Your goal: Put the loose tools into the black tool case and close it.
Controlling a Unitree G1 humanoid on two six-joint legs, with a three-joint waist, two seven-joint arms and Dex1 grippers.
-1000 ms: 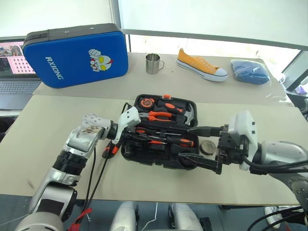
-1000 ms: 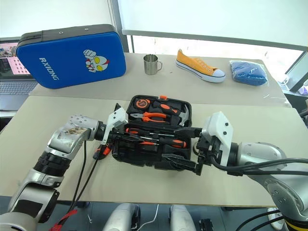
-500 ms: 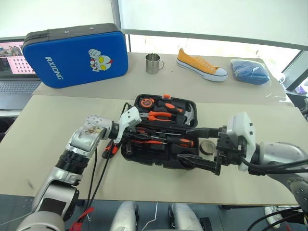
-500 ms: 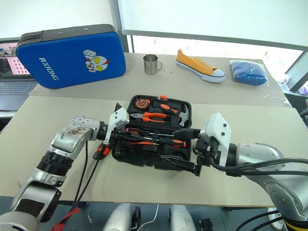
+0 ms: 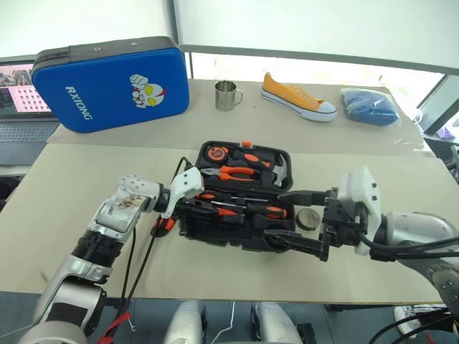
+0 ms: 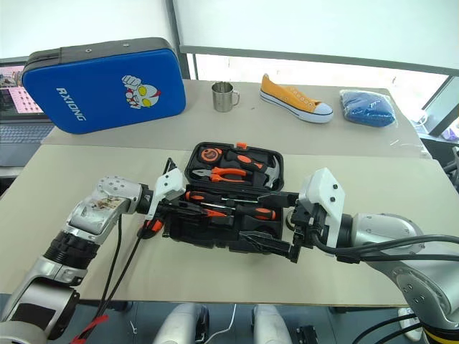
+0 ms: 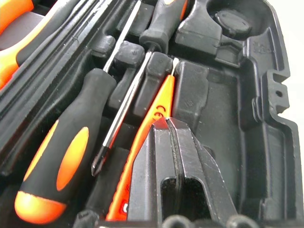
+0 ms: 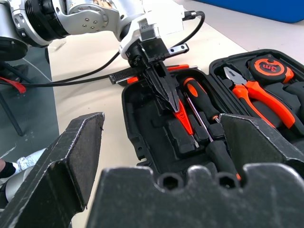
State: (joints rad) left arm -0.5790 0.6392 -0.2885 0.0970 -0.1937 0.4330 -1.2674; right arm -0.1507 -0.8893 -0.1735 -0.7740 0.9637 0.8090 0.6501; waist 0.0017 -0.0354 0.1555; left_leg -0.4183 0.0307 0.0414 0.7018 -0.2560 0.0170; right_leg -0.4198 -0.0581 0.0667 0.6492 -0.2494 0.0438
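Here we see the left gripper (image 8: pixel 164 97) clamped on the small slim orange screwdriver (image 7: pixel 142 147), tip low inside the black tool case (image 5: pixel 240 240). We judge it may wedge crooked across a slot and block the lid. The right gripper (image 5: pixel 295 218) hangs wide apart, empty, beside the tape roll (image 5: pixel 309 218) on the table.

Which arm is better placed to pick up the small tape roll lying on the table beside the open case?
Right. The right tool, open, hovers beside the tape roll at the black tool case's right end. The left tool is shut on the slim orange screwdriver at the other end.
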